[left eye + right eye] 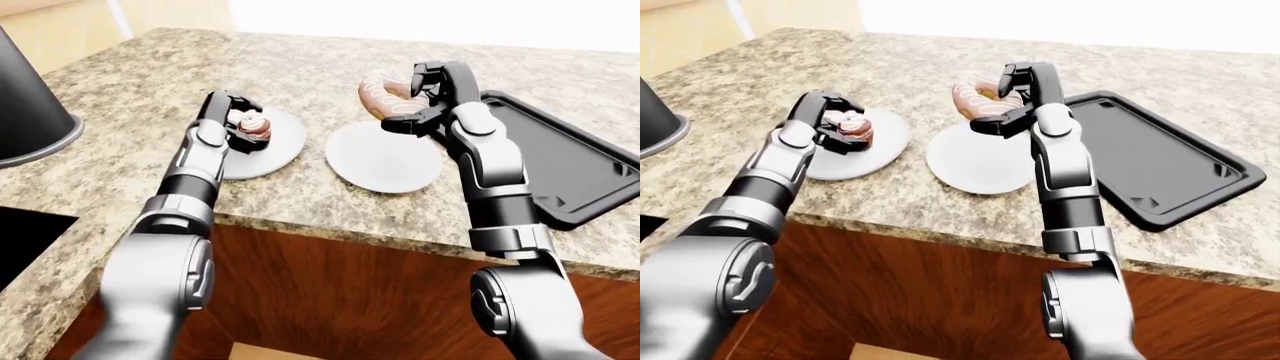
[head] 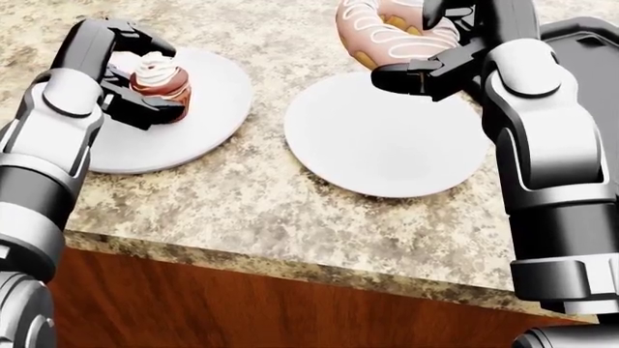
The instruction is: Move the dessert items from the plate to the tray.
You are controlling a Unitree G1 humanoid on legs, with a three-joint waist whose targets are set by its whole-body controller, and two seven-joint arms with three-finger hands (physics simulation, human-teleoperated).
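Speckled stone worktop (image 1: 300,67) holds a black tray (image 1: 1150,161) at 3 o'clock and two white plates. The right hand (image 2: 435,51) grips the pink donut (image 2: 382,29) in the air above the bare plate (image 2: 387,145); it could slip and drop. The left hand (image 2: 130,72) wraps around the cupcake (image 2: 160,80) on the other plate (image 2: 208,109) at 9 o'clock, and could knock it over.

Speckled granite counter (image 1: 300,67) with two white plates (image 2: 382,141), black tray (image 1: 1150,161), dark pot (image 1: 25,112).
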